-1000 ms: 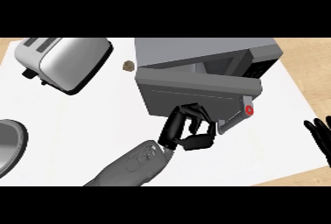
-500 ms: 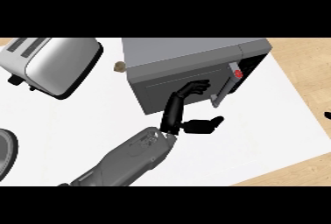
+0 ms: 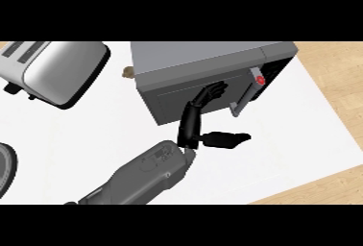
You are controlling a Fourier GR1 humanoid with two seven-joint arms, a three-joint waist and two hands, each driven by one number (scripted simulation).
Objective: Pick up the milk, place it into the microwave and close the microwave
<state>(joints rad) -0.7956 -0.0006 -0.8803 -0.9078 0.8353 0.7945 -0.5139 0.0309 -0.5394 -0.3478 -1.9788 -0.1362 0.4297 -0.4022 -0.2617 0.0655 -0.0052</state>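
Note:
The grey microwave (image 3: 205, 62) stands at the top middle of the white counter. Its door (image 3: 177, 98), with a pale handle (image 3: 241, 100) and a red button (image 3: 259, 80) beside it, looks almost flush with the body. My left hand (image 3: 191, 122) reaches up from the lower middle, its straight fingers (image 3: 210, 92) lying flat against the door and the thumb (image 3: 227, 140) sticking out to the right. It holds nothing. No milk shows anywhere in the view. My right hand is out of the picture.
A silver toaster (image 3: 56, 69) lies at the upper left. A small brown object (image 3: 128, 72) peeks out behind the microwave's left corner. A dark round rim (image 3: 6, 168) shows at the left edge. The wooden floor (image 3: 340, 72) borders the counter on the right.
The microwave door has swung from partly open to nearly shut, with my left hand's fingers straightening and following it. My right hand, earlier at the right edge, has left the view.

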